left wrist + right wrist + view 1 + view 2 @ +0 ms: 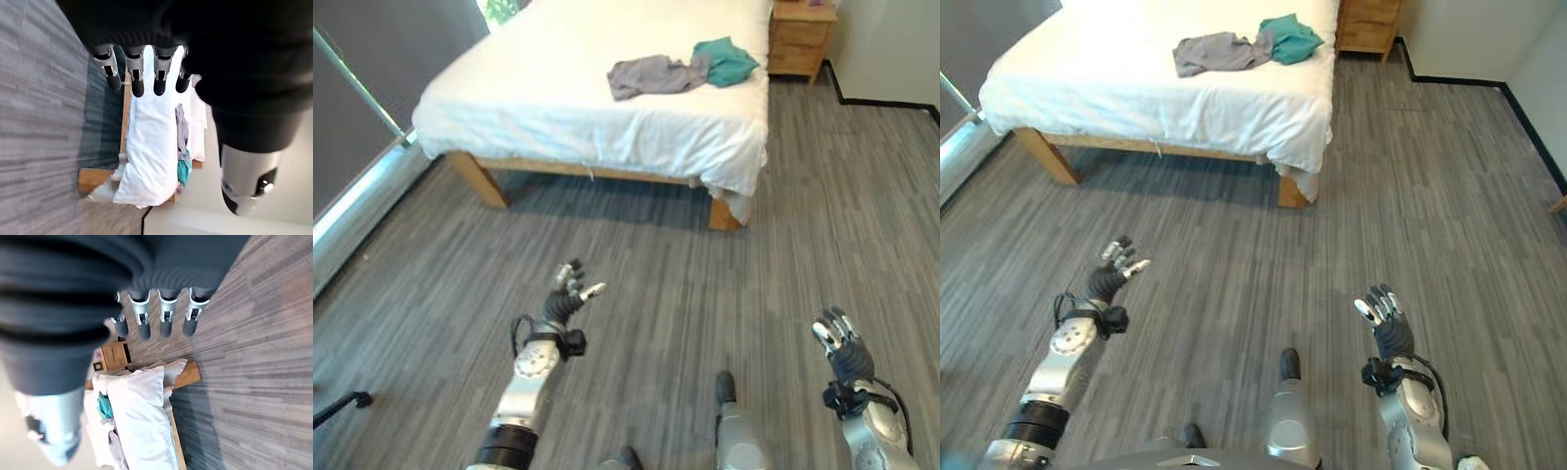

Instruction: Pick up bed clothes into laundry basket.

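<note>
A grey garment (651, 74) and a teal garment (725, 61) lie crumpled side by side on the white bed (548, 108), near its right edge, far ahead of me. My left hand (567, 295) hovers over the floor in front of the bed with straight fingers and holds nothing. My right hand (840, 343) hangs low at the right, fingers also straight and empty. Both wrist views look past the fingers (138, 81) toward the bed; the teal garment (184, 169) and the grey garment (116, 450) show there.
A wooden nightstand (801, 37) stands by the bed's far right corner. The bed rests on wooden legs (724, 213) on grey plank flooring (636, 264). A dark glass wall (357, 117) runs along the left. A black baseboard (881, 100) lines the right wall.
</note>
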Motion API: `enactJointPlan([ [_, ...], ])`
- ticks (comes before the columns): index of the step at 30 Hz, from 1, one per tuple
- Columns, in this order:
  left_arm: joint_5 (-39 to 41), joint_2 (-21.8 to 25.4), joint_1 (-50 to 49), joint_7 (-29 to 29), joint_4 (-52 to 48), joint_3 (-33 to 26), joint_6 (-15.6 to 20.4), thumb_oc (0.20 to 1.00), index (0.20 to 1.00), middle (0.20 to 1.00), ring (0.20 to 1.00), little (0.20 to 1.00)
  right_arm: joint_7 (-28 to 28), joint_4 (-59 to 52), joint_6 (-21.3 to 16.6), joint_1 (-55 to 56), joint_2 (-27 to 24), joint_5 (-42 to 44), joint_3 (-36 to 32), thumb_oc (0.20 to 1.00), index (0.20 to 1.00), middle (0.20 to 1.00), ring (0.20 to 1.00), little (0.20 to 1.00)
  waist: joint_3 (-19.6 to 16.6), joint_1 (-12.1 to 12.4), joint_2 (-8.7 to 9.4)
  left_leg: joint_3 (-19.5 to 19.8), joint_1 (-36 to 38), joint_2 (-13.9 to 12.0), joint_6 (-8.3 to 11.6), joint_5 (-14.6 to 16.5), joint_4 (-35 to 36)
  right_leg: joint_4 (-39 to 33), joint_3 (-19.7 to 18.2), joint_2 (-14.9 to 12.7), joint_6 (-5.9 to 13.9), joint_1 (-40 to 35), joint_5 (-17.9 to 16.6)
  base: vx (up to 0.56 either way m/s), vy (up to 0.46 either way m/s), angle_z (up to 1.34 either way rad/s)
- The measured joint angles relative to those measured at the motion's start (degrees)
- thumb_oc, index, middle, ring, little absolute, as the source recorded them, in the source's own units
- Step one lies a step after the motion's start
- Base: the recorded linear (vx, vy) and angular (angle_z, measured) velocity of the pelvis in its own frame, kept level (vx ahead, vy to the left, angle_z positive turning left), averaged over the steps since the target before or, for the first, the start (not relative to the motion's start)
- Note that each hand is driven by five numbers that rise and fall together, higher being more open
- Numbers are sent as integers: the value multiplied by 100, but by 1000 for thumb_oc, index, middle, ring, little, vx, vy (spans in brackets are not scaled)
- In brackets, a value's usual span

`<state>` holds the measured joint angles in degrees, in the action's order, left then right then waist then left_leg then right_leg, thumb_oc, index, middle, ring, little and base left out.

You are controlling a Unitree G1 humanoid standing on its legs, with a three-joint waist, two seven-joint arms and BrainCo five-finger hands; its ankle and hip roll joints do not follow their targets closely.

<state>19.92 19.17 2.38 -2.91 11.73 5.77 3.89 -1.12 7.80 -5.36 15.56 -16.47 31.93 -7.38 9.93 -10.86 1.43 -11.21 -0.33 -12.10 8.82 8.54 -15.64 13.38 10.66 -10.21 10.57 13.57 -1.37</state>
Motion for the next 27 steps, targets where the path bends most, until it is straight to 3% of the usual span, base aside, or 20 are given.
enactJointPlan([
  [1, 11, -12, -89, 19, -26, 14, -17, 1000, 1000, 1000, 1000, 1000, 5, 157, 3, -181, -195, 6, 81, 1000, 1000, 1000, 1000, 1000, -10, 47, -154, 192, -348, -376, -19, -93, -805, 148, 145, 413, -97, -64, 207, 333, -413, 3],
  [2, 17, 68, -127, 58, -123, 17, -22, 1000, 1000, 1000, 1000, 1000, -9, 243, 40, -362, -352, 5, 145, 1000, 1000, 1000, 1000, 1000, -6, 215, -95, 592, -903, -655, -10, -384, -1852, 1014, 129, 642, -772, 174, 792, 323, -420, -16],
  [4, 26, 139, -233, 67, -168, 80, -21, 1000, 1000, 1000, 1000, 1000, -33, 217, -34, -425, -346, 68, 22, 1000, 1000, 1000, 1000, 1000, -153, 356, 339, 979, -1372, -654, -99, -990, -3195, 1489, 164, 595, -1119, 204, 1098, 443, -403, -12],
  [5, 24, 129, -283, 62, -182, 94, -71, 1000, 1000, 1000, 1000, 1000, -11, 220, -119, -585, -418, 148, 85, 1000, 1000, 1000, 1000, 1000, -149, 440, 338, 1152, -1554, -474, -255, -1665, -3492, 1440, 149, 668, -1210, 121, 1195, 665, -341, -40],
  [6, 24, 123, -75, 76, -165, 340, -112, 1000, 1000, 1000, 1000, 1000, 51, 218, -156, -724, -445, 307, 56, 1000, 1000, 1000, 1000, 1000, -3, 747, 657, 1420, -1793, -81, -534, -2490, -3596, 905, -310, 820, -1318, -174, 1073, 498, -152, -52],
  [8, 24, 35, -105, 142, -150, 394, -167, 1000, 1000, 1000, 1000, 1000, 104, 194, -141, -868, -315, 425, 196, 1000, 1000, 1000, 1000, 1000, 67, 746, 569, 962, -1905, -48, -417, -1571, -3232, -25, -275, 944, -831, -945, 979, 494, -98, -13],
  [9, 34, -2, -80, 149, -225, 401, -127, 1000, 1000, 1000, 1000, 1000, 106, 179, -134, -812, -280, 469, 199, 1000, 1000, 1000, 1000, 1000, 39, 804, 596, 623, -1807, -35, -315, -1437, -2654, -176, -204, 911, -849, -1058, 873, 606, -18, 2],
  [10, 140, -23, -91, 148, -300, 422, -73, 1000, 1000, 1000, 1000, 1000, 76, 148, -121, -785, -411, 522, 338, 1000, 1000, 1000, 1000, 1000, 43, 867, 522, 408, -1659, 24, -273, -1441, -1761, -372, -95, 1017, -1195, -1214, 519, 544, -21, -15],
  [11, 195, -7, -72, 152, -286, 426, -74, 1000, 1000, 1000, 1000, 1000, 64, 146, -115, -844, -437, 523, 391, 1000, 1000, 1000, 1000, 1000, 22, 882, 377, 341, -1731, 112, -292, -1420, -1559, -580, -149, 1155, -1055, -1405, 637, 551, -18, -7],
  [12, 216, 1, -22, 158, -190, 520, -67, 1000, 1000, 1000, 1000, 1000, 72, 158, -116, -775, -409, 523, 442, 1000, 1000, 1000, 1000, 1000, -39, 900, 249, 267, -1704, 284, -259, -1324, -1049, -851, -130, 1236, -402, -1543, 766, 510, -49, -31],
  [13, 245, -161, 25, 161, -203, 598, -34, 1000, 1000, 1000, 1000, 1000, 48, 193, -75, -797, -553, 519, 445, 1000, 1000, 1000, 1000, 1000, -1, 1106, -129, 343, -1437, 450, -267, -1308, 439, -431, -172, 1223, -500, -1359, 845, 584, -66, -44],
  [14, 242, -91, 25, 170, -284, 574, -15, 1000, 1000, 1000, 1000, 1000, 35, 132, -79, -802, -587, 516, 559, 1000, 1000, 1000, 1000, 1000, -17, 1127, -47, 225, -1426, 705, -275, -1316, 679, -673, -565, 1152, -372, -1526, 786, 577, -69, -26],
  [15, 240, -94, 50, 196, -259, 585, -30, 1000, 1000, 1000, 1000, 1000, 28, 213, -70, -805, -564, 514, 633, 1000, 1000, 1000, 1000, 1000, -25, 1014, -89, 323, -1386, 923, -266, -1303, 1015, -1119, -659, 1357, -859, -1854, 609, 480, -105, -12],
  [16, 230, -170, 49, 217, -267, 565, -18, 1000, 1000, 1000, 1000, 1000, 13, 239, -19, -809, -484, 512, 654, 1000, 1000, 1000, 1000, 1000, -17, 1117, -61, 395, -1210, 1219, -327, -1317, 1525, -1462, -783, 1483, -945, -2182, 565, 295, -73, -19],
  [19, 226, -145, 24, 305, -302, 569, -23, 1000, 1000, 1000, 1000, 1000, -130, 182, 2, -857, -483, 491, 840, 1000, 1000, 1000, 1000, 1000, -20, 1288, -2, -236, -1260, 1489, -694, -1552, 1197, -1628, -1094, 1808, -913, -2616, 661, 521, -28, -86],
  [20, 225, -46, 0, 336, -351, 602, -24, 1000, 1000, 1000, 1000, 1000, -168, 165, 0, -834, -421, 477, 896, 1000, 1000, 1000, 1000, 1000, -106, 1292, 164, -262, -1237, 1708, -1126, -1463, 1127, -1626, -1204, 1884, -927, -2757, 741, 297, -2, -81],
  [23, 164, 98, -15, 360, -412, 875, -31, 1000, 1000, 1000, 1000, 1000, -193, 82, 5, -634, -331, 451, 1195, 1000, 1000, 1000, 1000, 1000, -294, 1253, 46, -334, -602, 1638, -2174, -1232, 1467, -56, -1217, 2540, -521, -2331, 893, 369, -52, -97],
  [24, 144, 297, 48, 382, -405, 976, -15, 1000, 1000, 1000, 1000, 1000, -203, 78, 39, -622, -145, 446, 1350, 1000, 1000, 1000, 1000, 1000, -262, 1272, 240, -291, -405, 1561, -1989, -1349, 1699, 1362, -967, 2455, -107, -1725, 1156, 163, -30, -66],
  [25, 142, 317, 205, 375, -286, 1046, -42, 1000, 1000, 1000, 1000, 1000, -258, -204, 46, -468, -93, 447, 1378, 1000, 1000, 1000, 1000, 1000, -266, 1126, 335, -101, -340, 1536, -2017, -1299, 1761, 2682, -753, 2314, -157, -987, 1209, 259, -15, -19],
  [27, 144, 105, 456, 404, -247, 1302, -83, 1000, 1000, 1000, 1000, 1000, -317, -392, 44, -364, -167, 435, 1214, 1000, 1000, 1000, 1000, 1000, -135, 751, 88, 214, -35, 1460, -1875, -1222, 1883, 3443, -656, 1876, -186, -356, 1370, 377, -44, 57],
])
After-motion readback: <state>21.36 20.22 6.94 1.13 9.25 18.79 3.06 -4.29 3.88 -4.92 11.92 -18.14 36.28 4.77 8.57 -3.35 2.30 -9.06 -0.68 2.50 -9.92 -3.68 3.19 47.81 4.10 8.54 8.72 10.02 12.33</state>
